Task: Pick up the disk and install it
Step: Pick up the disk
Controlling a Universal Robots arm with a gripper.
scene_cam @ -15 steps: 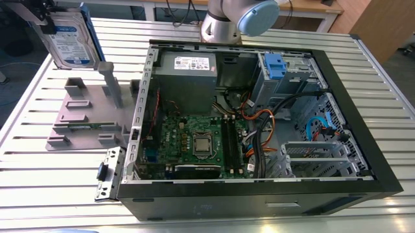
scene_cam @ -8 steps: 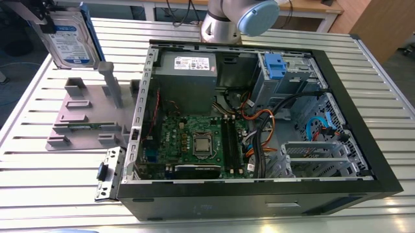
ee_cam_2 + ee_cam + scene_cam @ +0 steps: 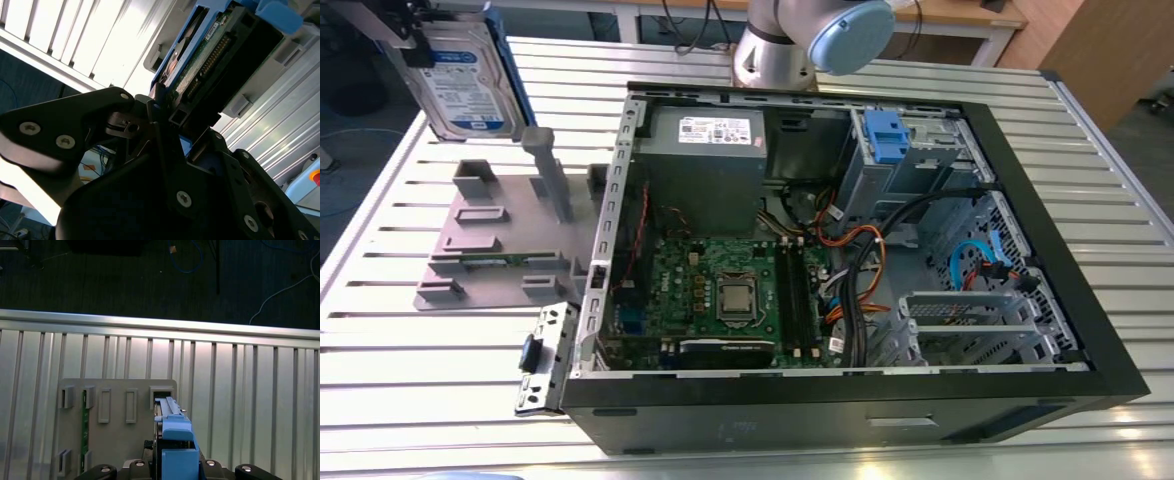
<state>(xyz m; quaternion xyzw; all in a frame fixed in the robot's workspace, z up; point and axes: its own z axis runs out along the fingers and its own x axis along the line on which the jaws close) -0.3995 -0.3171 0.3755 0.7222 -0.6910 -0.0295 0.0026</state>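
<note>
The disk [image 3: 460, 78], a silver drive with a white and blue label in a blue bracket, hangs upright in the air at the exterior view's far left, above the grey holder plate [image 3: 487, 240]. My gripper [image 3: 416, 25] is shut on its upper end. In the second wrist view the black fingers [image 3: 107, 107] clamp the disk [image 3: 210, 55] at its connector edge. Edge-on in the first wrist view, the disk [image 3: 172, 437] sits between my gripper [image 3: 172, 472] jaws, over an empty slot [image 3: 161, 396] of the plate.
An open computer case [image 3: 1067, 250] lies on the slatted metal table [image 3: 440, 390], with a drive bay holding a blue clip [image 3: 887, 135] at its far right corner. A green memory stick [image 3: 84, 425] stands in the holder plate. The arm's base [image 3: 787, 45] stands behind the case.
</note>
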